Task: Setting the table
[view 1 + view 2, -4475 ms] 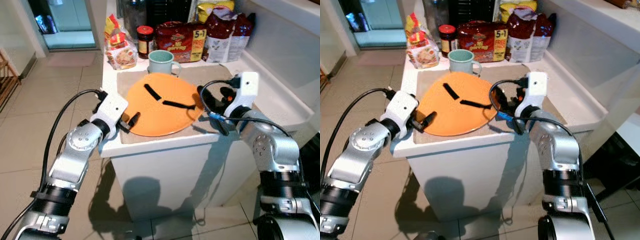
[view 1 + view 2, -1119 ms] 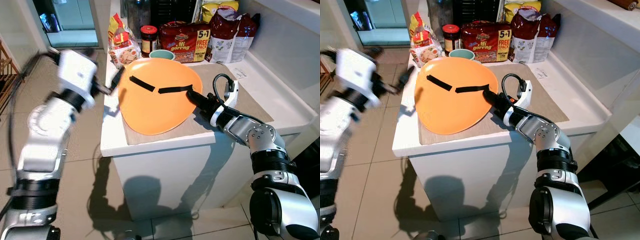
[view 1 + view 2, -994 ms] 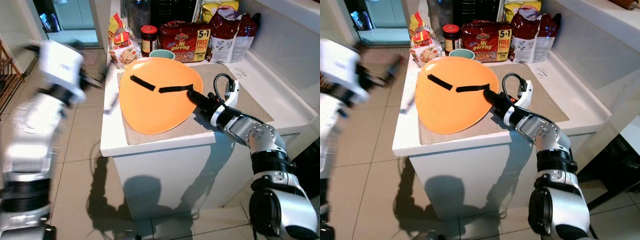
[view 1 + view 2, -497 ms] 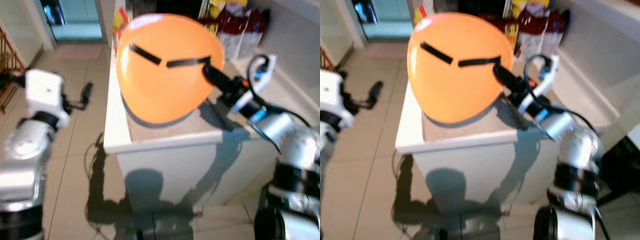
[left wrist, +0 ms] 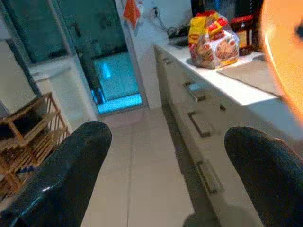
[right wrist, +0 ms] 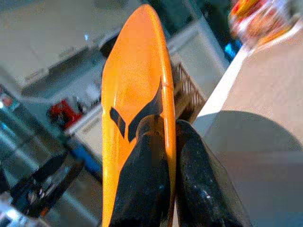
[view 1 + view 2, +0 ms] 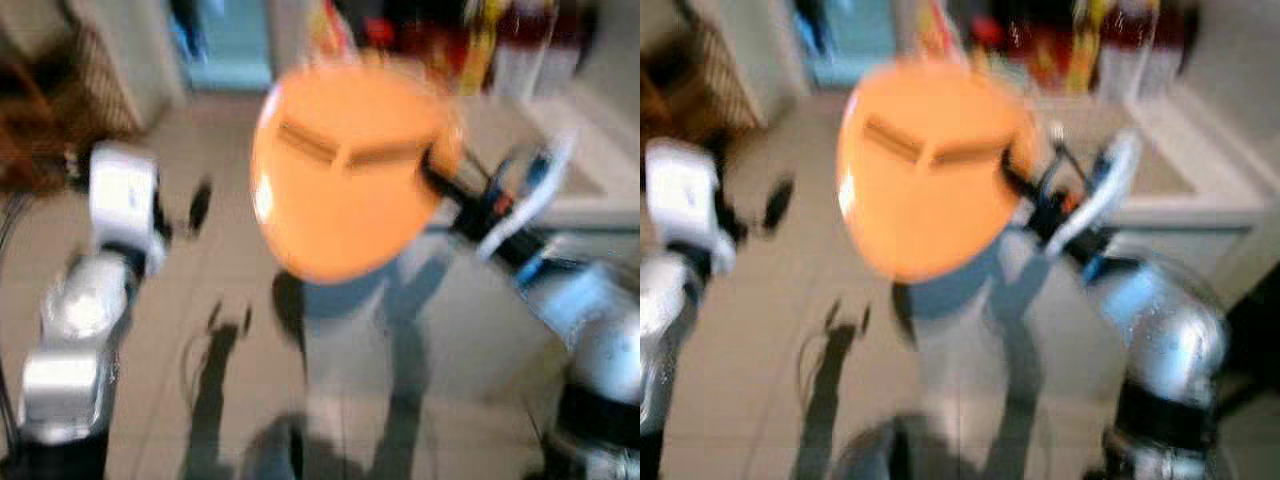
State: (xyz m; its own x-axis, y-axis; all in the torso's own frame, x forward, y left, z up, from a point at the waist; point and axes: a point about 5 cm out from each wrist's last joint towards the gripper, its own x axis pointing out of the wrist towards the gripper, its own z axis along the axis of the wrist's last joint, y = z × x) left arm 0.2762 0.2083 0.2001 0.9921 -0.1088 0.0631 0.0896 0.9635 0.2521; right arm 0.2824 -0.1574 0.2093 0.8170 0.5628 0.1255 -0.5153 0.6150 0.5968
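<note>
An orange plate (image 7: 345,185) with black strips on its face hangs tilted in the air, lifted clear of the counter. My right gripper (image 7: 432,170) is shut on its right rim; in the right wrist view the two black fingers (image 6: 142,179) pinch the edge of the plate (image 6: 135,90). My left gripper (image 7: 200,205) is off to the left over the tiled floor, apart from the plate. In the left wrist view its fingers (image 5: 61,175) stand wide open with nothing between them. Both eye views are heavily blurred.
The white counter (image 7: 590,190) runs along the right, with food packets (image 5: 213,40) at its back and drawers (image 5: 199,123) below. A wooden rack (image 5: 28,137) stands at the left near a lit doorway (image 5: 113,90). Tiled floor lies in front.
The right gripper has raised the plate off the counter mat into the air. The left arm has swung away to the left. The head camera has shifted and blurred.
</note>
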